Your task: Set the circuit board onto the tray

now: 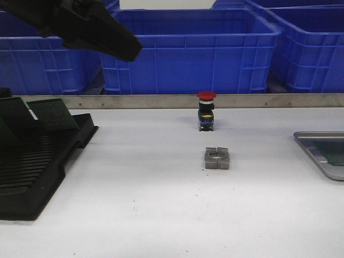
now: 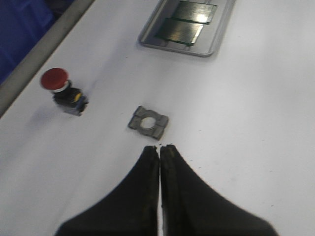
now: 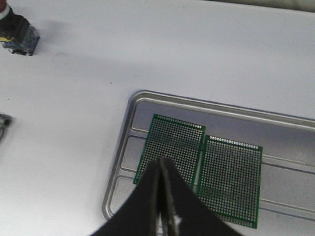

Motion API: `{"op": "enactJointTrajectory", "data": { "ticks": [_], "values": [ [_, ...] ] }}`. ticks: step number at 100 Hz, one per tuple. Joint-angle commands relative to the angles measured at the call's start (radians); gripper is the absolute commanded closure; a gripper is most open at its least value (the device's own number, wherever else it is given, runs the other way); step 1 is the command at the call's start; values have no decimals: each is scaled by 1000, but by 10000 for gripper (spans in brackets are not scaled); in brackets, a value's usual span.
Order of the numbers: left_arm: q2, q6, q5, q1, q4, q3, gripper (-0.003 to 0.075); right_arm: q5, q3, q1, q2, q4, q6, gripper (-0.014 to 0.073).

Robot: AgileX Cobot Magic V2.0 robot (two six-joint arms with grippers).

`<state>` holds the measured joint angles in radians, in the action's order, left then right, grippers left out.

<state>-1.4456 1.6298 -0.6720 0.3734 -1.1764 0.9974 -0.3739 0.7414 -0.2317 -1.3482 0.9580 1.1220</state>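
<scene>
The grey metal tray point(image 1: 317, 141) lies at the table's right edge. It also shows in the left wrist view point(image 2: 172, 47) and the right wrist view point(image 3: 280, 135). Two green circuit boards point(image 3: 173, 147) point(image 3: 231, 179) lie flat side by side in it. More green boards point(image 1: 54, 113) stand in the black slotted rack point(image 1: 32, 172) at the left. My left gripper point(image 1: 131, 51) is raised high at the far left, shut and empty point(image 2: 160, 146). My right gripper point(image 3: 163, 160) is shut and empty, hovering over the boards in the tray. It is out of the front view.
A red-capped push button point(image 1: 206, 110) stands at the table's middle back. A grey metal block with a round hole point(image 1: 216, 158) lies in front of it. Big blue plastic bins point(image 1: 188, 54) stand behind a metal rail at the table's far edge.
</scene>
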Motion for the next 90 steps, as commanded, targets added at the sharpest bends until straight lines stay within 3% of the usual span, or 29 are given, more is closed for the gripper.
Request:
{"op": "enactJointTrajectory", "data": {
  "ticks": [1,20,47,66,90],
  "values": [
    [65,-31,-15,-77,-46,25,737,4,26,19,64,14,16,655],
    [119,-122,-33,-268,-46,24,737,21,20,92,121,14,20,655],
    [247,-145,14,-491,-135,-85,737,195,-88,182,283,35,20,655],
    [384,-143,158,-516,-197,-199,737,304,-176,212,454,35,20,655],
    [569,-142,268,-515,-308,-359,737,318,-279,212,691,35,20,655]
  ]
}}
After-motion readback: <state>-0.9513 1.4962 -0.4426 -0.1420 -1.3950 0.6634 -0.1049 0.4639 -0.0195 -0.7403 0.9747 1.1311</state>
